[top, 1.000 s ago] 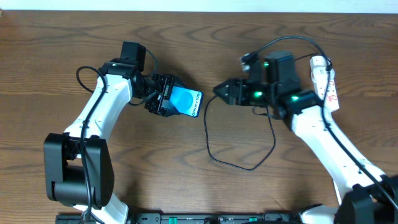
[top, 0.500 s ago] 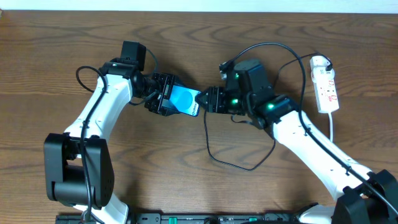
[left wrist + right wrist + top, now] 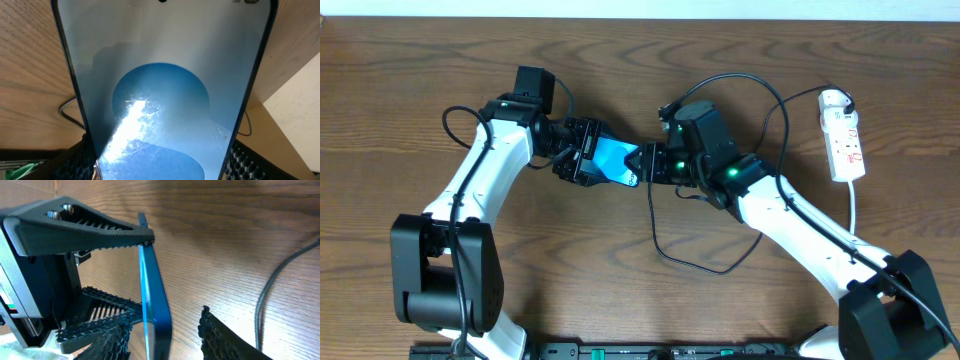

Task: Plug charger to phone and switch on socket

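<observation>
- Since a second ago, my right gripper (image 3: 642, 163) has swung over from just right of the phone (image 3: 616, 160) to its free end. The phone has stayed put.
- The phone sits clamped in my left gripper (image 3: 598, 160), ribbed pads on both side edges.
- It is slim, glassy and likely slick and fragile, so I judge a firm, gentle hold on the flat faces best.
- The charger (image 3: 651, 215) is a thin, limp cable looping below the phone. I would take it by the stiff connector, which I cannot see here.
- My right fingers (image 3: 220, 335) stand apart, either side of the phone's edge, clamping nothing I can see.
- The socket lies well apart, right of the phone.
</observation>
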